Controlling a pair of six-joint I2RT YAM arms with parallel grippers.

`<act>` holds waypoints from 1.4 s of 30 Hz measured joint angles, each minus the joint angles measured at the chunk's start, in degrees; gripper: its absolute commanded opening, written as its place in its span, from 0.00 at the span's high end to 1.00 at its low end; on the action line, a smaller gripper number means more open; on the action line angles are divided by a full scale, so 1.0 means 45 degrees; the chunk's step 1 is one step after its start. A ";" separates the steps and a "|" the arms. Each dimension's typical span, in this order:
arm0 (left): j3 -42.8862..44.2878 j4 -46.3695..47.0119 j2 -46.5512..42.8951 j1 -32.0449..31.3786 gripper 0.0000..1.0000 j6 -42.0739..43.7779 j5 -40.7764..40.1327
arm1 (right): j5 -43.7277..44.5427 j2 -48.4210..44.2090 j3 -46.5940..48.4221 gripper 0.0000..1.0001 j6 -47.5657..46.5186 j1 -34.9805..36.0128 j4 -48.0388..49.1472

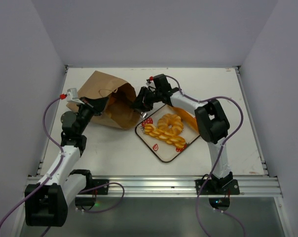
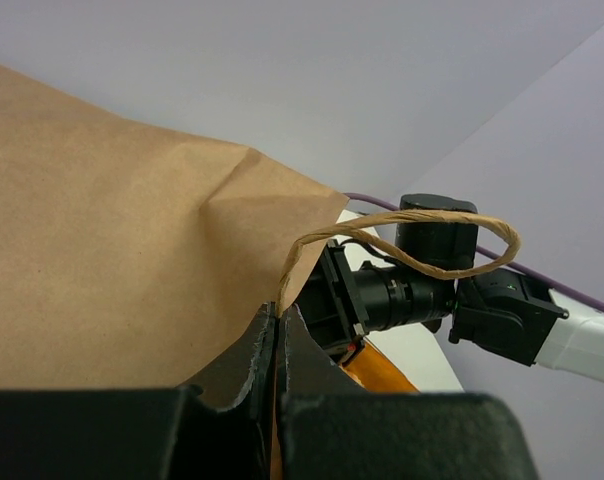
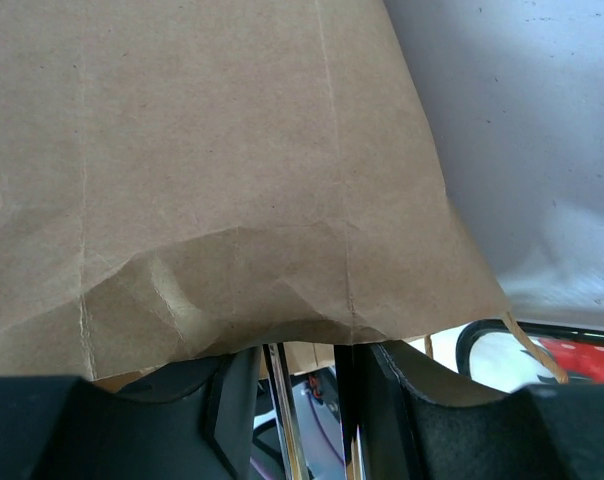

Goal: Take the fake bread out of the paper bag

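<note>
The brown paper bag (image 1: 107, 96) lies on its side at the back left, mouth toward the tray. My left gripper (image 1: 99, 103) is shut on the bag's rim at the foot of a twisted handle (image 2: 432, 265); the jaws (image 2: 277, 318) are pressed together on the paper (image 2: 112, 260). My right gripper (image 1: 139, 102) is at the bag's mouth, fingers apart (image 3: 297, 352), with the bag's edge (image 3: 232, 200) lying over the tips. A braided loaf (image 1: 164, 134), a ring doughnut (image 1: 170, 122) and a baguette (image 1: 187, 117) lie on the tray. The bag's inside is partly visible.
The white strawberry-printed tray (image 1: 161, 150) sits right of the bag, mid-table. White walls close the table at the back and both sides. The right arm (image 1: 210, 121) arches over the tray's right side. An orange bread piece (image 2: 382, 375) shows under the right gripper in the left wrist view.
</note>
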 measured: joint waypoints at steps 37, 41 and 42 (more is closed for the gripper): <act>0.0525 0.0282 0.1744 -0.0097 1.00 0.1384 -0.0874 | -0.0665 -0.2686 -0.2035 1.00 -0.1860 -0.1180 -0.0942; 0.0651 0.0277 0.2025 -0.0097 1.00 0.1520 -0.1205 | -0.0763 -0.2885 -0.2035 1.00 -0.2084 -0.1297 -0.1331; 0.0714 0.0277 0.2103 -0.0097 1.00 0.1579 -0.1263 | -0.0792 -0.2953 -0.2035 1.00 -0.2161 -0.1336 -0.1457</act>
